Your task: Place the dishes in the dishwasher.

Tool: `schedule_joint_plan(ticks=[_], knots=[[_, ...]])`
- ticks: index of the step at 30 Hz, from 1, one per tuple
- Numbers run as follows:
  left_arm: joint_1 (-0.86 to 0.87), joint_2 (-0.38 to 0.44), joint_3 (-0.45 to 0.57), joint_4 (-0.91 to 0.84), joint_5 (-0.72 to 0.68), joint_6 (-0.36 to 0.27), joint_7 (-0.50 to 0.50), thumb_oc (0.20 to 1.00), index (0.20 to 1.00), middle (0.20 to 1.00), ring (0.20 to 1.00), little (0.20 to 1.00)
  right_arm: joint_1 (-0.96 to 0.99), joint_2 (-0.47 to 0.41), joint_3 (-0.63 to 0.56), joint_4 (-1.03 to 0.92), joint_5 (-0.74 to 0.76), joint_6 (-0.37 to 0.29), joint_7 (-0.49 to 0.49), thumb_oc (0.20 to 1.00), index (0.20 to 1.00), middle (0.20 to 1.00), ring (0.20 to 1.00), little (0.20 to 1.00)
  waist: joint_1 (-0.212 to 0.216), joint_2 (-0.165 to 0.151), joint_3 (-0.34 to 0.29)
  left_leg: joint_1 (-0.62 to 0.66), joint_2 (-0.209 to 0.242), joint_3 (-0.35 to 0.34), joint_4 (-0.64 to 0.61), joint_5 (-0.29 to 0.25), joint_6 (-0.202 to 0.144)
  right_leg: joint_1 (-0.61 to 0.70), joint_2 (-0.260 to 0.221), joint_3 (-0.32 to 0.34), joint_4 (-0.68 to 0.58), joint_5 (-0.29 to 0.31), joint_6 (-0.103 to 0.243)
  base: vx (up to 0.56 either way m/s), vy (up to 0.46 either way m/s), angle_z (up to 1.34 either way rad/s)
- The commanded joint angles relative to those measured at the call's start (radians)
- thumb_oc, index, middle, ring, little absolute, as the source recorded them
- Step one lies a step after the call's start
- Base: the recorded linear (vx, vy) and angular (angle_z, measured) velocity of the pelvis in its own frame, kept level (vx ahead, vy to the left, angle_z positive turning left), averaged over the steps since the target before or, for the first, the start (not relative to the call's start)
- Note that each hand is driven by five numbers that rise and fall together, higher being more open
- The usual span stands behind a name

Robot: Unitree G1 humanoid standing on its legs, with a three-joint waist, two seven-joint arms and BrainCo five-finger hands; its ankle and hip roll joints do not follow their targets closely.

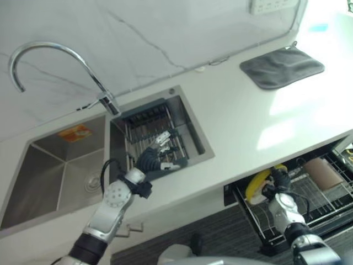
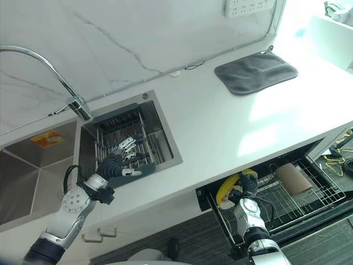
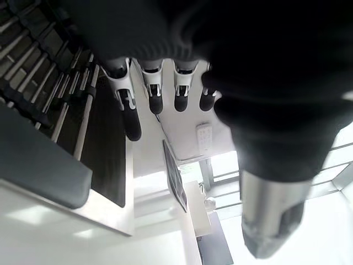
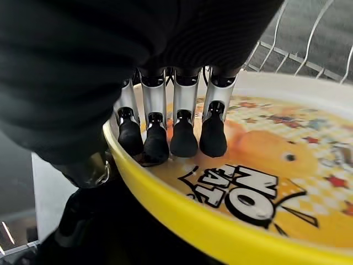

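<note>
The white stone counter is running past a steel sink, and below it the black wire dishwasher rack is standing pulled out. The round yellow printed plate is standing on edge at the rack's far-left corner, the right hand clamping fingers over its rim. It is probably light, stiff and slick, so gripping the rim suits. The left hand is hovering over the sink's dark drainer, fingers loosely spread.

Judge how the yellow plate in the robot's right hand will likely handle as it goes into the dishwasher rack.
The yellow plate looks rigid with a glossy printed face, so probably slippery. The right hand pinches just its rim, so it may pivot. Standing on edge in the wire rack, it could tip.
</note>
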Motion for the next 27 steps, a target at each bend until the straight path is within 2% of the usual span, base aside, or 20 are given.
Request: schedule_joint_plan(ticks=[1, 5, 7, 8, 9, 15, 20, 23, 25, 27], knots=[[-0.079, 0.049, 0.07, -0.062, -0.022, -0.1, -0.012, 1.0, 1.0, 1.0, 1.0, 1.0, -0.12, -0.046, 0.045, 0.012, -0.245, -0.006, -0.041, 0.2, 0.2, 0.2, 0.2, 0.2, 0.031, -0.028, -0.005, -0.053, -0.012, -0.025, 0.034, -0.014, 0.005, -0.071, -0.09, -0.016, 0.172, -0.003, 0.017, -0.05, -0.017, 0.18], [-0.089, 0.072, 0.072, -0.058, -0.026, -0.129, -0.023, 1.0, 1.0, 1.0, 1.0, 1.0, -0.138, -0.102, 0.113, 0.085, -0.502, 0.022, -0.085, 0.2, 0.2, 0.2, 0.2, 0.2, 0.045, -0.02, 0.01, -0.076, -0.019, -0.029, 0.047, -0.012, 0.003, -0.08, -0.1, -0.029, 0.181, 0.0, 0.02, -0.07, -0.014, 0.1], [-0.097, 0.094, 0.072, -0.058, -0.043, -0.139, -0.029, 1.0, 1.0, 1.0, 1.0, 1.0, -0.165, -0.129, 0.179, 0.11, -0.631, 0.071, -0.105, 0.2, 0.2, 0.2, 0.2, 0.2, 0.055, -0.019, 0.02, -0.09, -0.024, -0.032, 0.053, -0.009, 0.003, -0.083, -0.105, -0.036, 0.182, 0.005, 0.023, -0.08, -0.023, 0.18], [-0.098, 0.097, 0.072, -0.057, -0.044, -0.143, -0.03, 1.0, 1.0, 1.0, 1.0, 1.0, -0.168, -0.133, 0.19, 0.114, -0.638, 0.075, -0.107, 0.2, 0.2, 0.2, 0.2, 0.2, 0.056, -0.019, 0.022, -0.092, -0.024, -0.033, 0.054, -0.009, 0.003, -0.084, -0.105, -0.037, 0.183, 0.005, 0.023, -0.09, -0.043, 0.1], [-0.105, 0.109, 0.07, -0.054, -0.048, -0.153, -0.034, 1.0, 1.0, 1.0, 1.0, 1.0, -0.184, -0.149, 0.226, 0.12, -0.68, 0.11, -0.104, 0.2, 0.2, 0.2, 0.2, 0.2, 0.06, -0.021, 0.029, -0.098, -0.025, -0.033, 0.057, -0.007, 0.003, -0.087, -0.106, -0.04, 0.186, 0.006, 0.024, -0.06, -0.043, 0.04], [-0.151, 0.133, 0.048, -0.058, -0.057, -0.162, -0.043, 1.0, 1.0, 1.0, 1.0, 1.0, -0.254, -0.178, 0.301, 0.185, -0.772, 0.22, -0.103, 0.2, 0.2, 0.2, 0.2, 0.2, 0.079, -0.021, 0.054, -0.125, -0.028, -0.031, 0.064, -0.001, 0.005, -0.095, -0.113, -0.054, 0.187, 0.012, 0.029, -0.08, -0.042, 0.03], [-0.186, 0.153, 0.035, -0.063, -0.056, -0.158, -0.039, 1.0, 1.0, 1.0, 1.0, 1.0, -0.295, -0.196, 0.335, 0.214, -0.812, 0.26, -0.078, 0.2, 0.2, 0.2, 0.2, 0.2, 0.085, -0.023, 0.074, -0.142, -0.031, -0.027, 0.066, 0.004, 0.009, -0.109, -0.116, -0.056, 0.19, 0.021, 0.034, -0.07, -0.046, 0.12], [-0.211, 0.169, 0.023, -0.064, -0.046, -0.163, -0.031, 1.0, 1.0, 1.0, 1.0, 1.0, -0.326, -0.207, 0.352, 0.228, -0.813, 0.286, -0.046, 0.2, 0.2, 0.2, 0.2, 0.2, 0.09, -0.021, 0.09, -0.158, -0.033, -0.028, 0.07, 0.007, 0.009, -0.121, -0.119, -0.056, 0.193, 0.022, 0.035, -0.08, -0.046, 0.01], [-0.246, 0.183, 0.012, -0.057, -0.04, -0.174, -0.021, 1.0, 1.0, 1.0, 1.0, 1.0, -0.376, -0.216, 0.366, 0.249, -0.818, 0.329, 0.011, 0.2, 0.2, 0.2, 0.2, 0.2, 0.094, -0.017, 0.11, -0.177, -0.038, -0.028, 0.07, 0.012, 0.01, -0.134, -0.123, -0.056, 0.192, 0.026, 0.037, -0.15, -0.048, 0.01], [-0.268, 0.193, 0.008, -0.054, -0.04, -0.178, -0.014, 1.0, 1.0, 1.0, 1.0, 1.0, -0.391, -0.225, 0.38, 0.263, -0.835, 0.338, 0.043, 0.2, 0.2, 0.2, 0.2, 0.2, 0.096, -0.016, 0.121, -0.187, -0.04, -0.027, 0.068, 0.017, 0.01, -0.141, -0.124, -0.059, 0.191, 0.029, 0.039, -0.1, -0.031, 0.06]])
